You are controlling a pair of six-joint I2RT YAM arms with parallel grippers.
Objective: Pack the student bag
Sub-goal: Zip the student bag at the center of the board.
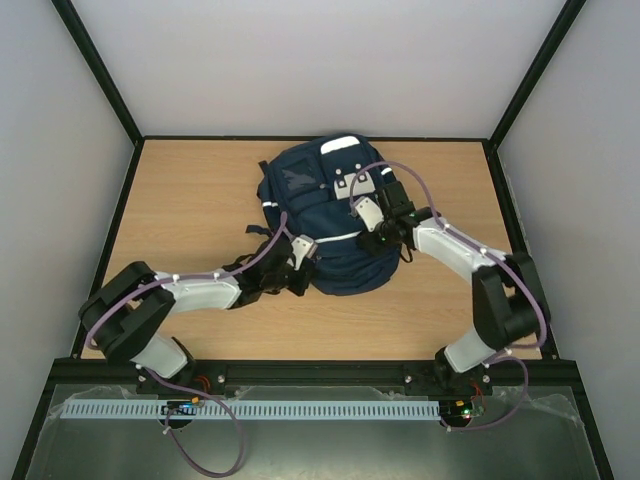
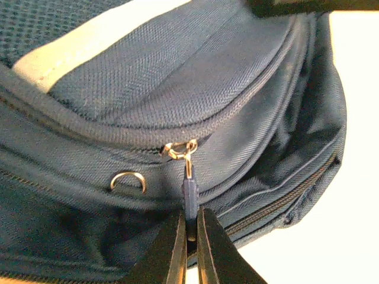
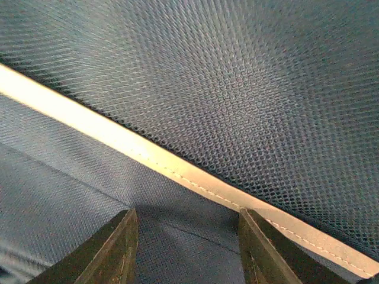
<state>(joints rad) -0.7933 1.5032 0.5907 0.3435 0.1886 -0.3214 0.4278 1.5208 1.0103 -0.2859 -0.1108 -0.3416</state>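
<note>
The backpack (image 1: 300, 190) fills the table's (image 1: 190, 200) middle up to the far edge. Bare wood flanks it; the left arm (image 1: 200, 290) and right arm (image 1: 455, 250) cross the near part.

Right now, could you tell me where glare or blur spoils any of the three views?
Top external: even, soft light on the navy blue fabric backpack, no glare. Left wrist: the area beyond the backpack is blown out white; the blue zip pull is sharp. Right wrist: the mesh is crisp in the middle, the fingers of the right gripper are soft.
</note>
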